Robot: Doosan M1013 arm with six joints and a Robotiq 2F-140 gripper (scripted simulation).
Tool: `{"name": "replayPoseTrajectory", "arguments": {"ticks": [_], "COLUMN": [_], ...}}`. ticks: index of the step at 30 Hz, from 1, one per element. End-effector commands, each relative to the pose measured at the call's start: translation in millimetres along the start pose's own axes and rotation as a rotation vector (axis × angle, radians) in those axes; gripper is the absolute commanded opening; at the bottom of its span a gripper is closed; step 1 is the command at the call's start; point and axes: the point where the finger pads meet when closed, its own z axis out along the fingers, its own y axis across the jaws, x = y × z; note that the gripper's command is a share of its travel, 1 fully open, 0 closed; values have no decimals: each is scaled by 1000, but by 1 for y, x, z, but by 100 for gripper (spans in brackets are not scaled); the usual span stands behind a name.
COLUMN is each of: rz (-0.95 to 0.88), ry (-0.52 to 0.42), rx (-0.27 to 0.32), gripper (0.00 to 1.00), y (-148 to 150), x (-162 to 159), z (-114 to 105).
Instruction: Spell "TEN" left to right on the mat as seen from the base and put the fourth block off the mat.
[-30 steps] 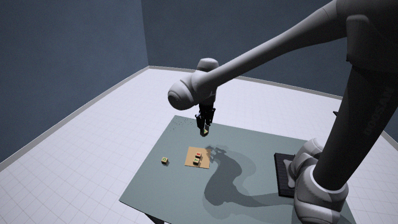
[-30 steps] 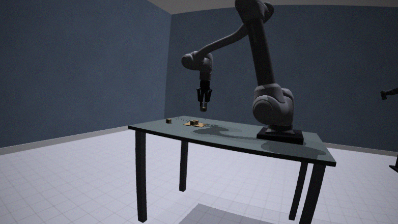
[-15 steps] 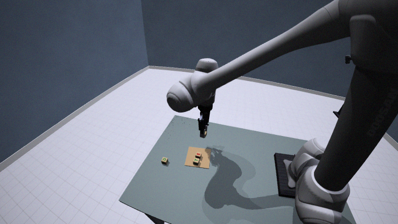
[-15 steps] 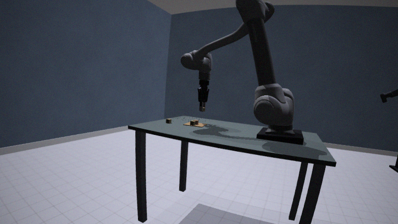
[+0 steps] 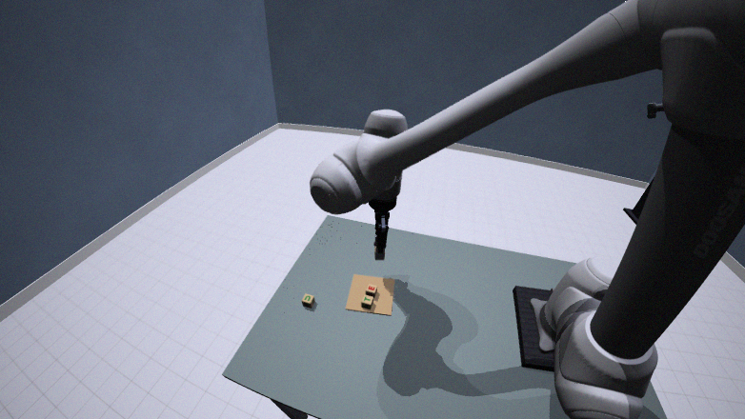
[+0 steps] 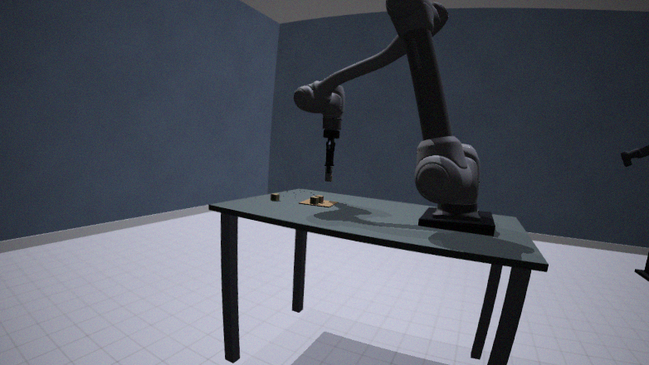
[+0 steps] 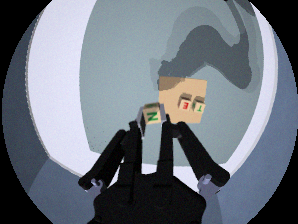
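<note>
Claw (image 7: 154,120) fingers stand close together, clamped on the N block (image 7: 152,115), which sits between the two tips with its green letter facing the wrist camera. In the top view the claw (image 5: 379,253) hangs straight down from the arm (image 5: 469,119), high over the table (image 5: 323,338), with the block only a small tan patch at its tip; in the exterior view the claw (image 6: 328,174) is well above the table (image 6: 385,226) and touches nothing but the block. Its fingers look narrow from both outer views, seen nearly edge on. Below and a little nearer than the claw in the top view lies the mat (image 5: 356,302), flat on the table. Two blocks stand on it, touching or almost touching: the E block (image 5: 371,289) with a red letter, farther from the camera, and the T block (image 5: 368,301) with a green letter, nearer. In the wrist view the mat (image 7: 176,86) shows just right of the held block, with the E block (image 7: 185,103) and T block (image 7: 197,106) side by side on it. The fourth block (image 5: 308,299) lies off the mat to the left in the top view, well apart from it; its green letter may be a C, though it is too small to read surely. The arm's dark shadow falls across the mat's right edge. The arm stands on a black base (image 5: 520,312) at the table's right end.
</note>
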Motion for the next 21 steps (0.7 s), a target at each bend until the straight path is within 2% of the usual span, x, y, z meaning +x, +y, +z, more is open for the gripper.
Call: {"name": "replayPoseTrajectory", "arguments": {"ticks": [1, 5, 6, 21], "rz": [-139, -203, -280, -728], "ry": [-1, -1, -1, -2], "rx": [-6, -6, -6, -6], "gripper": [16, 16, 16, 16], "y": [5, 6, 8, 20], "x": [-1, -1, -2, -6], "z": [-3, -3, -4, -4]}}
